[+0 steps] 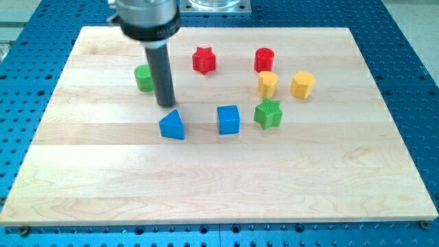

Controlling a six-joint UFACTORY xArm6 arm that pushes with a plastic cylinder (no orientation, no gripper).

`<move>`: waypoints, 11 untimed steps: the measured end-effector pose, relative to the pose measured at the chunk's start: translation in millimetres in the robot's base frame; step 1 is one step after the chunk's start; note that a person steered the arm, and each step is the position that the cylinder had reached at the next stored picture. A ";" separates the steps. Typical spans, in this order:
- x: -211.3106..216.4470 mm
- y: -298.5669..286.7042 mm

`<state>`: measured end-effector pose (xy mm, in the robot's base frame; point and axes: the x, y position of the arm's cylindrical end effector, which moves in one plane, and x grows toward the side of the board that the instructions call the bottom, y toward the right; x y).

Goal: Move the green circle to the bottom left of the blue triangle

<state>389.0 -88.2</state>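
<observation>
The green circle [144, 78] stands on the wooden board at the upper left, partly hidden by my rod. The blue triangle [172, 125] lies below and to the right of it, near the board's middle left. My tip [165, 104] rests on the board just right of and below the green circle, and just above the blue triangle. It sits between the two blocks, close to both.
A blue cube [228, 119], green star [268, 114], red star [204, 60], red cylinder [264, 60], yellow heart [267, 84] and yellow hexagon [302, 85] lie to the right. The wooden board [219, 192] sits on a blue perforated table.
</observation>
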 end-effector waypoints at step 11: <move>77.5 -133.2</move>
